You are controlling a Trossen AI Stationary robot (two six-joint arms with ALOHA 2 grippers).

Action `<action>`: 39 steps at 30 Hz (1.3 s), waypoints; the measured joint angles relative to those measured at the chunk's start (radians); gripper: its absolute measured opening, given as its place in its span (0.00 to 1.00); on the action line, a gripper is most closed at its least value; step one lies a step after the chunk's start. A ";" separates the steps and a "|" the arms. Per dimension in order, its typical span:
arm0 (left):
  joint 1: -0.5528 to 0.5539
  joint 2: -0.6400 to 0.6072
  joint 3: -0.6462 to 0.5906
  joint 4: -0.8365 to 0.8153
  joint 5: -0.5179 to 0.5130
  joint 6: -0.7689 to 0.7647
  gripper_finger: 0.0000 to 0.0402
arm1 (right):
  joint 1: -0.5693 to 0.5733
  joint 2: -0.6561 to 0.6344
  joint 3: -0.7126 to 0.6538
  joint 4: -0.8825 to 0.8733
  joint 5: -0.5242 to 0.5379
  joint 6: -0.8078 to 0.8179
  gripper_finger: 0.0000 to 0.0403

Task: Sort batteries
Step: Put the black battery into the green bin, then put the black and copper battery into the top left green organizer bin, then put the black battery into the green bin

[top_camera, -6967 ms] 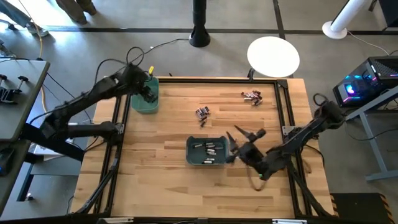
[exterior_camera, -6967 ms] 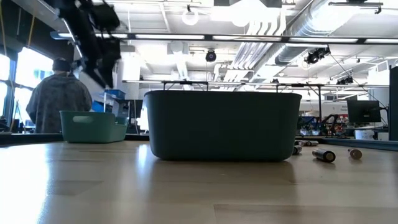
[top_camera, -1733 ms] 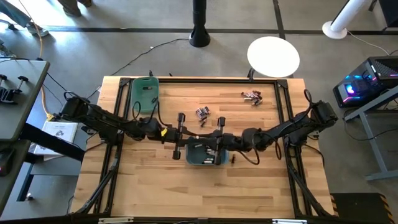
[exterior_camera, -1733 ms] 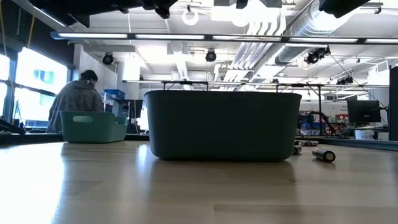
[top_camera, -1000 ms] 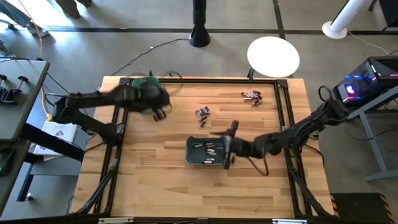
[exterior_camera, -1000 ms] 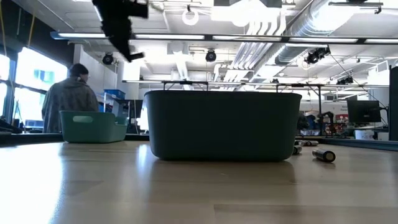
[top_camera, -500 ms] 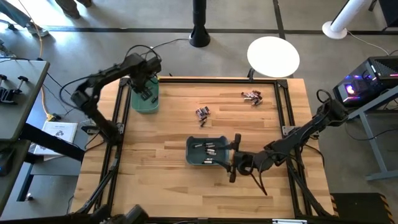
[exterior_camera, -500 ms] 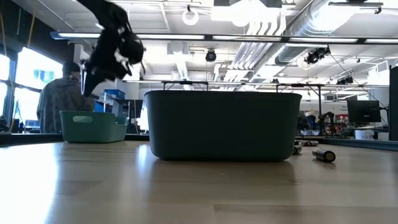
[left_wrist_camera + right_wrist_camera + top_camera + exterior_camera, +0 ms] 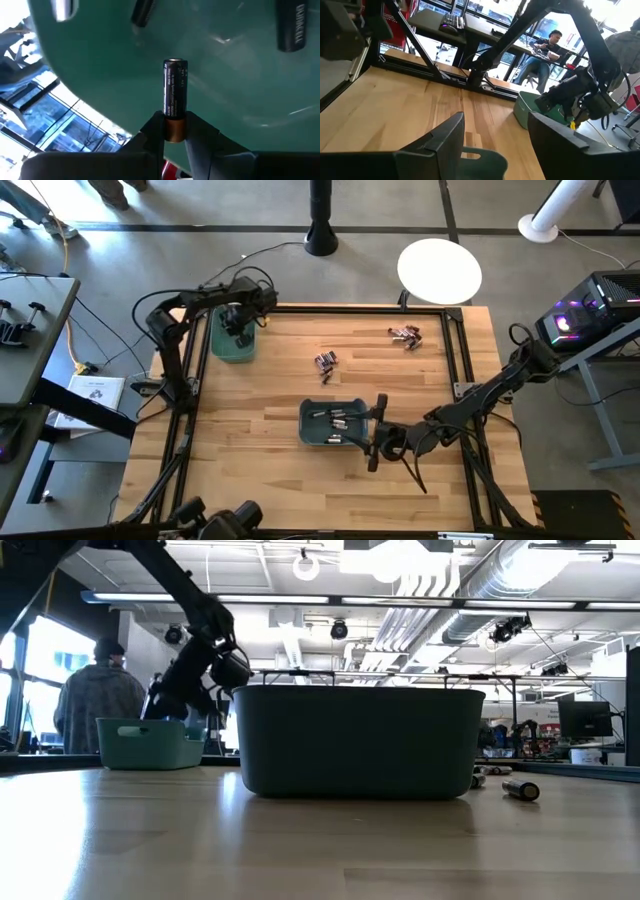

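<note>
The left gripper [image 9: 175, 131] is clamped on a battery [image 9: 175, 99] over the teal bin [image 9: 233, 340] at the table's 10 o'clock corner. The right gripper [image 9: 376, 442], fingers apart, waits at 3 o'clock of the dark bin [image 9: 331, 423], which holds more batteries [image 9: 336, 420].

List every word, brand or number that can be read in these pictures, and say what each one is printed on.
"DURACELL": white letters along a dark battery lying in the teal bin, left wrist view.
Small print on the black-and-copper battery held by the left gripper: too small to read.
Batteries in the other views: too small to read any lettering.
</note>
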State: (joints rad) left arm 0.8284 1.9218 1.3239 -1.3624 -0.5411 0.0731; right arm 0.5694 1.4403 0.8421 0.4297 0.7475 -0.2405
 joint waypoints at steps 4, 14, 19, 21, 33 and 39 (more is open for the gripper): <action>-0.013 0.019 0.000 0.001 0.009 0.011 0.12 | 0.000 0.000 0.000 0.000 0.000 0.011 0.52; -0.017 0.018 0.000 0.068 0.009 0.036 0.24 | 0.000 0.000 0.000 0.000 -0.002 0.004 0.52; -0.017 0.018 0.000 0.079 0.009 0.036 0.34 | 0.000 0.000 0.000 0.004 -0.003 0.023 0.52; -0.017 0.018 0.000 0.079 0.009 0.036 0.37 | 0.000 0.000 0.000 0.001 -0.003 0.032 0.52; -0.024 -0.210 0.000 0.124 0.036 0.026 0.38 | -0.029 0.000 0.000 -0.151 0.206 0.115 0.52; -0.092 -0.455 0.000 0.280 0.172 0.010 0.37 | -0.159 -0.043 0.000 -0.418 0.064 0.430 0.52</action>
State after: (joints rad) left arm 0.7366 1.4666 1.3238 -1.0828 -0.3689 0.0830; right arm 0.4099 1.3976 0.8421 0.0114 0.8115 0.1894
